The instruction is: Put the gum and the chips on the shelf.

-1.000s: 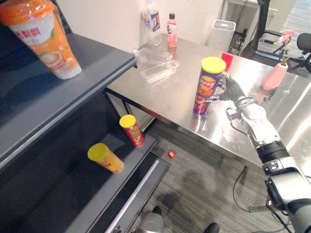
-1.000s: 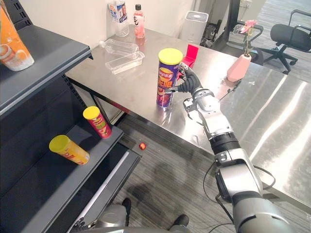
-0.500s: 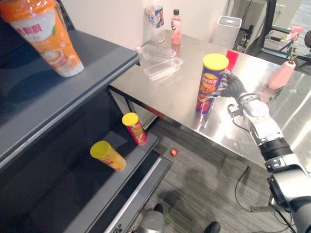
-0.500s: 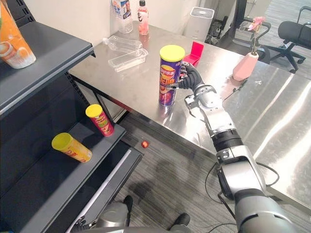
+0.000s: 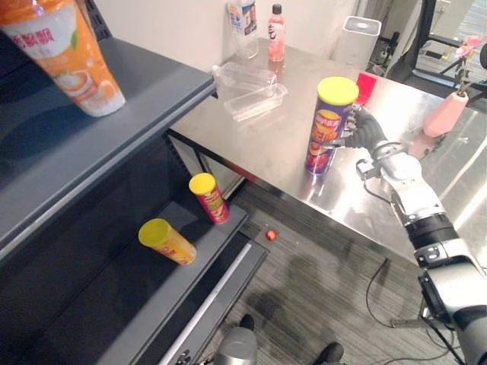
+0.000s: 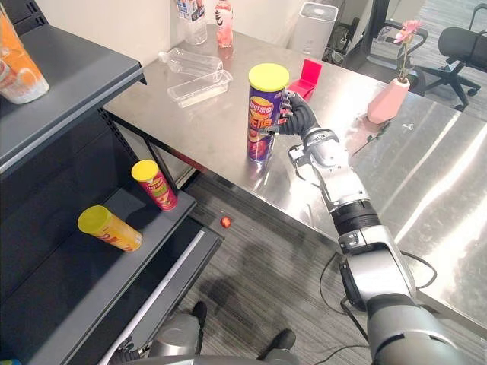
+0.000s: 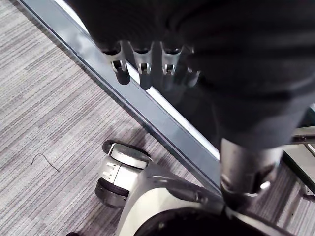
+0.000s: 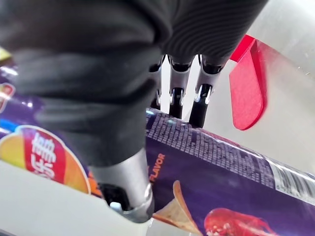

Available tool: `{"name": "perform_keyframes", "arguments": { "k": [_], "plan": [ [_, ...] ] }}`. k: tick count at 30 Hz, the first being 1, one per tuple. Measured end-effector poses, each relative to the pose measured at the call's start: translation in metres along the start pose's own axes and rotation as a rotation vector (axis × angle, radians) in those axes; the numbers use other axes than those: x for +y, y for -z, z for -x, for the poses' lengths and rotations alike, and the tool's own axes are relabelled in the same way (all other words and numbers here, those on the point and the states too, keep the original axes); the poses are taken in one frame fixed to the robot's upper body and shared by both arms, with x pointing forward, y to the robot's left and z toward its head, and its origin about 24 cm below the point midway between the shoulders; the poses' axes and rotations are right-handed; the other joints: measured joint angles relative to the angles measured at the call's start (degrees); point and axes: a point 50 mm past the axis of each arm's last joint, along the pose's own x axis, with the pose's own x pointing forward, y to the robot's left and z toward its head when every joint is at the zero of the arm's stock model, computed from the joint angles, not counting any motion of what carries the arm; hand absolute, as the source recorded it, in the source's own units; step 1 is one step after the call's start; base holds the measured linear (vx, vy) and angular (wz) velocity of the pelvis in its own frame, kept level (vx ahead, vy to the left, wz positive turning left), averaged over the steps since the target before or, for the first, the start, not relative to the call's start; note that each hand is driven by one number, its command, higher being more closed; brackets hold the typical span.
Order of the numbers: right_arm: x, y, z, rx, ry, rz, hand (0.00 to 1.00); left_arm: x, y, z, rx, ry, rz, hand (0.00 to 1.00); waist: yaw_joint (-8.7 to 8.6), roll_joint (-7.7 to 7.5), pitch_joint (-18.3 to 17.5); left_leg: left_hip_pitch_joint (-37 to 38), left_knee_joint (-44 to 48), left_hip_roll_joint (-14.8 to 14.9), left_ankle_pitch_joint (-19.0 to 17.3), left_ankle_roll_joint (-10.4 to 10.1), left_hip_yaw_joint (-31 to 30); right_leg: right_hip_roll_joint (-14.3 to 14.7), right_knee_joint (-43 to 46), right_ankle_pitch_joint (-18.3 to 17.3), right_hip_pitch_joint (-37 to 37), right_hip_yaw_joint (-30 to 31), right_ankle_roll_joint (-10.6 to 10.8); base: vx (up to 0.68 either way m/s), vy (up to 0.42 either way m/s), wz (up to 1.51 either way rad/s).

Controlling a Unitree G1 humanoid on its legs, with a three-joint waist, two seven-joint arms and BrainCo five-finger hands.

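Observation:
A tall purple chips can [image 5: 327, 125] with a yellow lid stands upright on the steel table [image 5: 274, 144]. My right hand [image 6: 299, 120] is shut on it from the right at mid height. In the right wrist view its fingers [image 8: 176, 91] wrap the far side of the can [image 8: 216, 167] and the thumb presses the near side. A red flat pack [image 6: 308, 76] lies just behind the can. The dark grey shelf unit [image 5: 152, 99] stands to the left. My left hand [image 7: 145, 69] hangs over the carpet beside the shelf's base, fingers relaxed and empty.
The lower shelf holds a red can [image 5: 207, 196] and an orange can [image 5: 166, 241] standing upright, both yellow-lidded. An orange cup [image 5: 65, 53] is on the upper shelf. Bottles [image 5: 275, 21], a clear tray [image 5: 255, 101] and a pink vase [image 5: 444, 114] are on the table; a white box is behind it.
My right hand's fingers have closed round the purple can, which stands at the same spot on the table. The camera has shifted slightly.

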Motion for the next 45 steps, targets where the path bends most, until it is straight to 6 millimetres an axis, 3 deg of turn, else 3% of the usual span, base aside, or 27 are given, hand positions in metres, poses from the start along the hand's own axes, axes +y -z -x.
{"name": "perform_keyframes", "arguments": {
  "k": [4,9,14,26,33,36,42,45],
  "plan": [
    [0.002,-0.008,0.000,-0.035,-0.012,0.002,1.00,0.000,-0.001,0.000,0.000,0.000,0.000,0.00,0.11,-0.21,0.12,1.16,-0.82,0.30,0.00,-0.02,1.51,0.18,0.01,0.01,-0.25,1.51,-0.01,0.00,0.003,-0.19],
    [0.011,-0.045,0.002,-0.191,-0.101,0.021,1.00,0.004,0.000,0.000,0.010,-0.016,0.009,0.00,-0.84,-0.90,0.31,3.45,-1.45,0.81,-0.69,-0.23,4.73,0.69,0.01,0.01,-0.41,4.76,-0.02,0.01,0.014,-0.32],
    [0.021,-0.053,0.013,-0.251,-0.195,-0.014,1.00,0.009,0.001,0.000,0.024,-0.036,0.016,0.00,-1.74,-2.31,-0.13,5.10,-2.91,1.01,-0.74,-0.31,7.08,0.97,0.01,-0.02,-1.04,7.07,-0.08,0.01,0.013,-0.24],
    [0.046,-0.023,0.062,-0.213,-0.343,-0.145,1.00,0.021,0.003,0.001,0.032,-0.084,0.054,0.00,-5.03,-5.10,-2.64,8.33,-4.28,1.70,-2.03,-0.83,13.95,2.02,0.01,0.03,-3.05,13.25,-0.10,0.02,0.021,-0.29],
    [0.045,-0.008,0.089,-0.183,-0.318,-0.214,1.00,0.023,0.011,0.003,0.054,-0.104,0.068,0.00,-6.70,-5.07,-4.15,10.03,-5.04,1.99,-2.33,-0.98,16.63,2.56,-0.02,0.37,-3.43,15.15,-0.54,0.00,0.012,-0.19],
    [0.052,0.003,0.110,-0.149,-0.324,-0.249,1.00,0.025,0.018,0.005,0.085,-0.127,0.105,0.00,-7.72,-4.88,-5.94,9.99,-5.03,2.30,-2.62,-1.12,17.72,2.98,-0.04,0.37,-4.26,15.78,-0.55,-0.03,-0.007,-0.18],
    [0.050,0.016,0.136,-0.104,-0.282,-0.288,1.00,0.022,0.017,0.004,0.085,-0.135,0.146,0.00,-9.62,-3.88,-7.93,10.20,-4.98,2.93,-2.63,-1.18,18.51,3.58,-0.04,0.29,-4.41,15.78,-0.68,-0.01,-0.010,-0.06],
    [0.047,0.022,0.145,-0.081,-0.264,-0.292,1.00,0.021,0.015,0.002,0.077,-0.132,0.147,0.00,-9.63,-3.73,-8.53,10.21,-4.98,2.96,-2.64,-1.20,18.56,3.61,-0.04,0.29,-4.42,15.81,-0.68,0.00,0.000,0.00]
  ]
}}
